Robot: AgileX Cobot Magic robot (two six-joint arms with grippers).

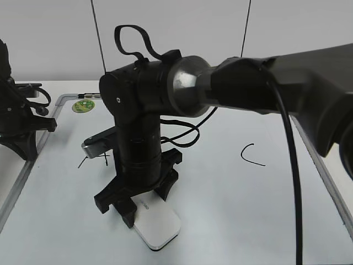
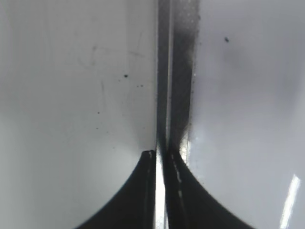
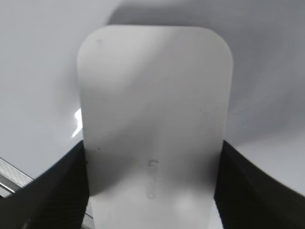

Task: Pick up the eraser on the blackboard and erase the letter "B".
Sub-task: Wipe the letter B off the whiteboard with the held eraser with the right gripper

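Right gripper point(image 1: 140, 201) pinching flat white rounded plastic eraser point(image 3: 155, 129) on white grey-framed board point(image 1: 231, 187), near centre; left gripper point(image 2: 162, 160) fingers pressed together.

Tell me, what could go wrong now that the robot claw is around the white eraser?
1. In the right wrist view the right gripper has a finger on each side of the eraser, seemingly touching it; a loose pinch might let the smooth block slip out.
2. The arm hides the letter "B" in the exterior view, so wiping might smear the "A" or the "C".
3. The left gripper rests at the blackboard frame and might get bumped.
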